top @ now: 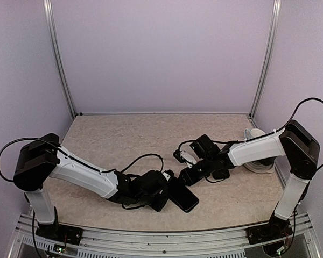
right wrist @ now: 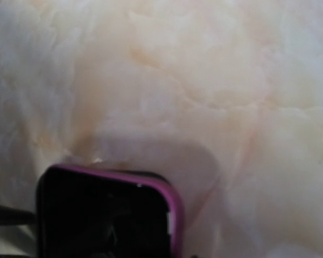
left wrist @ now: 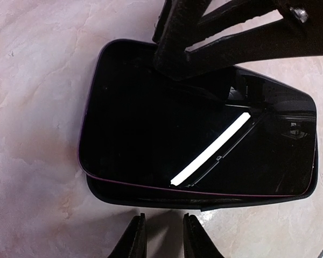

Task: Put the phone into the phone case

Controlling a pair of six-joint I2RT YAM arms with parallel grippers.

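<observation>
- One pale, marbled tabletop (top: 124, 140) carries everything. The work sits at its near centre, where both arms can reach.
- Two arms lean in from opposite sides: the left arm (top: 86, 177) low along the near edge, the right arm (top: 255, 150) stretched across to meet it.
- Between them the phone (left wrist: 194, 134) lies glossy face up with a thin purple rim. It rests slightly askew on what I take for the phone case, so it is probably not yet snapped in.
- That phone case (left wrist: 151, 197) shows as a matte black lip jutting from under the phone's near edge.
- On the right jaws, the fingers (left wrist: 204, 43) bear on the phone's far edge, seemingly to press it down. Whether they are closed I cannot tell.
- On the left jaws, the fingertips (left wrist: 135, 236) sit just beside the case's near edge. They are drawn close with a slim gap and grip nothing, likely bracing it against sliding.
</observation>
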